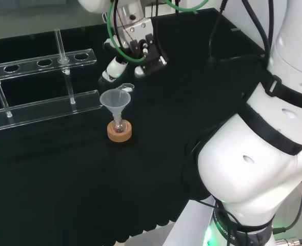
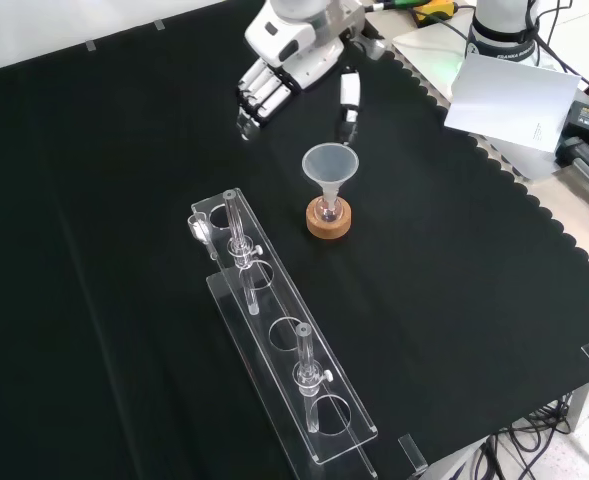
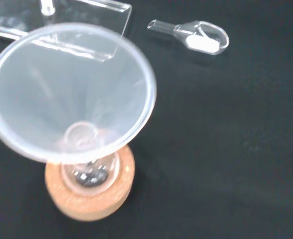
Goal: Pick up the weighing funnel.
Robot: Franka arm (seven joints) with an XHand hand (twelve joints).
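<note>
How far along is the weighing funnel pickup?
Done: nothing yet. The weighing funnel lies on the cloth with nothing touching it. In hand: the hand is open and holds nothing, close to the piece in the head view. Left: close on it and lift.

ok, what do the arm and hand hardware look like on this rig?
White arm with rounded links, black bands across them and a green light at the base. The hand is white with black parts. Green cables loop at its wrist, and black cables hang along the arm.
</note>
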